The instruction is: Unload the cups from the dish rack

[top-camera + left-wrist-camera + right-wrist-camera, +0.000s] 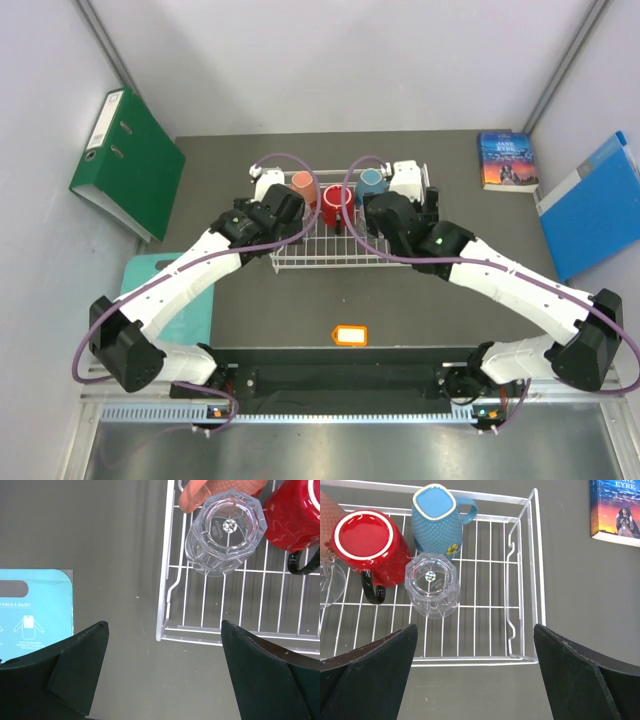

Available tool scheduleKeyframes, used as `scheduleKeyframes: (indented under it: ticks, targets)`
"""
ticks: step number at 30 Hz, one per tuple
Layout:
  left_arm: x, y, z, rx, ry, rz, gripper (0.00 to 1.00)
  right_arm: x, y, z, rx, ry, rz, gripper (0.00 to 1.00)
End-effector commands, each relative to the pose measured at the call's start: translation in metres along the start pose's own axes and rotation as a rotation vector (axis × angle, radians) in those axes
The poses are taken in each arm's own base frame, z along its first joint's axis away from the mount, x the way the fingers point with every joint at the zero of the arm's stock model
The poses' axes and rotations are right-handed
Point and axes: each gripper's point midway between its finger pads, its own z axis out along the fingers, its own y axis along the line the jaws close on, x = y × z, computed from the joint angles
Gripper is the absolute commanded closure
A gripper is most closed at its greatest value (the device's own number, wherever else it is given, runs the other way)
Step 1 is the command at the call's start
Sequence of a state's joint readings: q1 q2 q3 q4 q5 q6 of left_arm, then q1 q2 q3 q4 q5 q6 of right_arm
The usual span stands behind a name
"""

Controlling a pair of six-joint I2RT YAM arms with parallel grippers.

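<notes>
Left hand [164,625] hangs spread and empty over the near left corner of the rack [162,605]; just beyond it a clear glass [225,532] stands on the grid, close in front of the pink mug [192,495] and just beside the red mug [292,515]; right hand [475,627], fingers likewise wide apart and holding nothing, hovers over the rack's near right part; a second glass [431,584] stands ahead of it, just beside the red mug and the blue mug [436,517]; a book [615,507] lies on the bench [580,630] past the rack's right side; a teal card [35,610] lies left of the rack.
</notes>
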State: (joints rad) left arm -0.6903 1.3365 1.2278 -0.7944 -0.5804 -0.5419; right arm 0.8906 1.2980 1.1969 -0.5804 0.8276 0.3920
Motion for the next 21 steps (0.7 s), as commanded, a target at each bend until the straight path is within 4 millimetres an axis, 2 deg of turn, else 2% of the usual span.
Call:
scheduleKeyframes:
  ticks: [1,14,17,18,20,21]
  targets:
    - [-0.009,-0.001,0.002,-0.024,-0.02,-0.002,0.01,-0.011,0.002,0.005,-0.006,-0.032,0.03,0.0]
    - [-0.009,-0.004,0.002,0.006,-0.033,0.019,0.01,-0.015,0.0,0.007,-0.007,-0.03,0.066,0.0]
    - [-0.009,-0.004,0.002,0.004,-0.032,0.013,0.01,-0.017,-0.01,0.01,-0.009,-0.01,0.118,0.0]
    - [-0.008,-0.004,0.003,0.003,-0.031,0.011,0.01,-0.02,-0.026,0.019,0.021,0.003,0.148,0.0]
    - [-0.006,-0.004,0.003,0.005,-0.025,0.003,0.01,-0.023,-0.036,0.025,-0.002,0.023,0.178,0.0]
    - [-0.004,-0.004,0.003,0.008,-0.023,-0.002,0.01,-0.025,-0.051,0.033,0.026,0.026,0.195,0.0]
